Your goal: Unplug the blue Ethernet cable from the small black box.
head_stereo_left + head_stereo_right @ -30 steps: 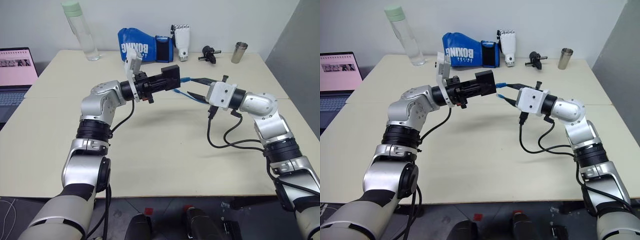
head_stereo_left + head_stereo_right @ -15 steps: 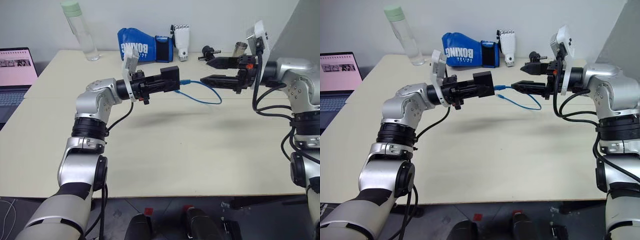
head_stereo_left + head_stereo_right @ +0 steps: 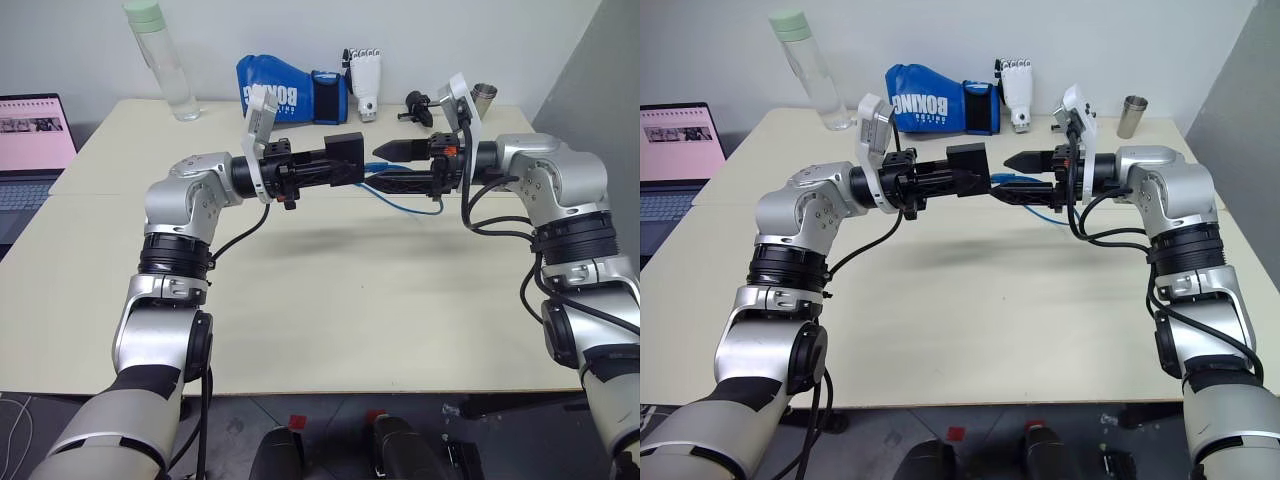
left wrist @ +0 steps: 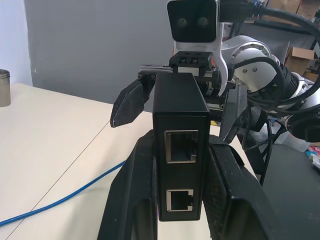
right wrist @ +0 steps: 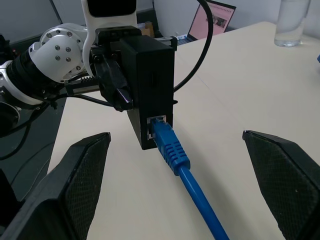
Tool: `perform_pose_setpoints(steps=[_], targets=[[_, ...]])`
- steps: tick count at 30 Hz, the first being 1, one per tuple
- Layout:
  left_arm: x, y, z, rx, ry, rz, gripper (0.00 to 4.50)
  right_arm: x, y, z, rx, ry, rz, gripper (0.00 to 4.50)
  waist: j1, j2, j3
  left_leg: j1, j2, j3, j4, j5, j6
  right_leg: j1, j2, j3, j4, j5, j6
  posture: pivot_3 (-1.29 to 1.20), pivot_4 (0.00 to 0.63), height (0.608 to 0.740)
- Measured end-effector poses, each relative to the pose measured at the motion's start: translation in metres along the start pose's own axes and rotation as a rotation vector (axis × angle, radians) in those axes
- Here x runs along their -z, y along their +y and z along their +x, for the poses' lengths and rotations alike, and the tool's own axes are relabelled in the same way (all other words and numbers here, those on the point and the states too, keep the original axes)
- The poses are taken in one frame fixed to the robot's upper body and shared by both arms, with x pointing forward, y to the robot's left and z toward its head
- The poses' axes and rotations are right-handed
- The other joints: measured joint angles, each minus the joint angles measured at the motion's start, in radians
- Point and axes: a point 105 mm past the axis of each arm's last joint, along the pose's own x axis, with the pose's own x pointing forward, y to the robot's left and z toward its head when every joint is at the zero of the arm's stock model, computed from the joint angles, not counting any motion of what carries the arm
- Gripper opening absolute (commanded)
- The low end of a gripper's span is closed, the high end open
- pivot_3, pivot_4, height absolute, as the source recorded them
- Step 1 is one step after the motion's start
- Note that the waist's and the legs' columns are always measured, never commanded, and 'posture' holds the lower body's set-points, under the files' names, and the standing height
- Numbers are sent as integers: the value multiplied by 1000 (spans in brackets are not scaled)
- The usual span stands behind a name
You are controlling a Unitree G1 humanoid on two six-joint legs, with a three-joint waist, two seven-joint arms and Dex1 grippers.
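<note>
My left gripper is shut on the small black box and holds it level above the table, pointing right. In the left wrist view the box sits between both fingers, showing two empty ports. The blue Ethernet cable is plugged into the box's far side. Its cord loops in the air above the table. My right gripper faces the box, open, with one finger on each side of the plug and touching neither.
Along the table's far edge stand a clear bottle, a blue boxing glove, a white robot hand, a black knobbed gadget and a metal cup. A laptop sits at the left.
My right gripper let go of the cable, swung away to the right, rolled over and came back open around the plug. The left gripper kept the box about where it was.
</note>
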Motion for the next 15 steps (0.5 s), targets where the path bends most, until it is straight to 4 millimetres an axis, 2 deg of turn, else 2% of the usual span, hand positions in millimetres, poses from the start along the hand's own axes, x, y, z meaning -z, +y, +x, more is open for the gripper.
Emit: perform_pose_setpoints(steps=[3, 7, 15], targets=[[1, 0, 0, 0, 1, -3, 787, 4, 0, 0, -10, 6, 15, 4041, -1, 0, 0, 0, 0, 0, 0, 0, 0, 0, 0, 0, 0, 0, 0, 0, 150, 740], [1, 0, 0, -1, 1, -3, 787, 6, -1, 0, -15, 12, 24, 2997, -2, 0, 0, 0, 0, 0, 0, 0, 0, 0, 0, 0, 0, 0, 0, 0, 150, 740], [1, 0, -2, 1, 4, -1, 787, 7, 1, 3, -38, 12, 28, 1370, -2, 0, 0, 0, 0, 0, 0, 0, 0, 0, 0, 0, 0, 0, 0, 0, 150, 740]])
